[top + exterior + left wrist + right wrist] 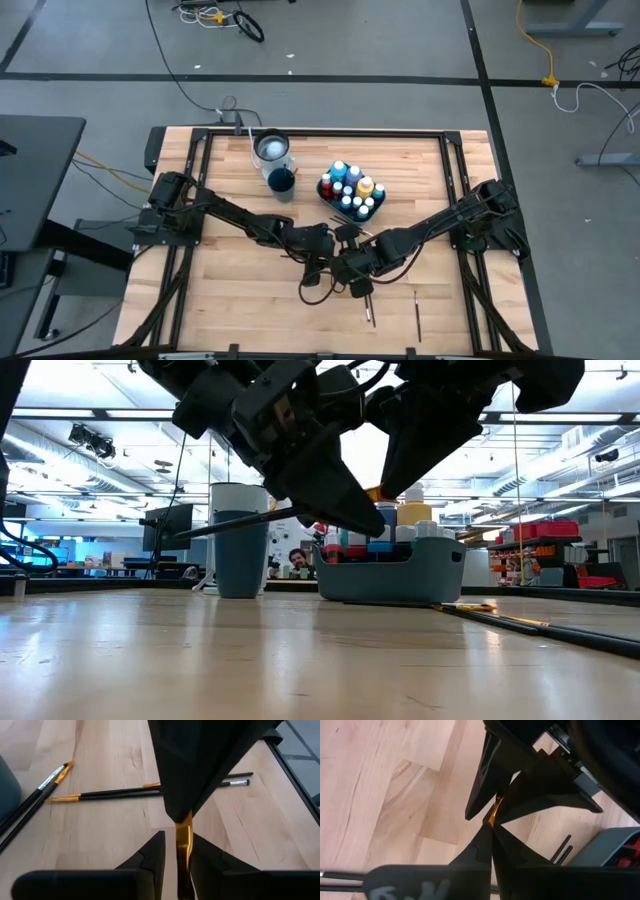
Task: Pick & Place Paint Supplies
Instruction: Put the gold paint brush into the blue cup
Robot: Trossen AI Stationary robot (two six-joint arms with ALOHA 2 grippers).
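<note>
I see the paint bottles (352, 190) — blue, red, yellow, white and teal, pale caps up — packed upright together toward the far middle of the table. One brush (183, 842), gold ferrule and dark handle, is off the table, pinched in the right hand while the left closes around it; its handle (235, 521) sticks out level in the low view. Three more brushes (371, 312) lie flat nearer the front edge, two side by side and one apart. Several dark-handled brushes (107, 795) lie flat on the wood beside the bottles.
</note>
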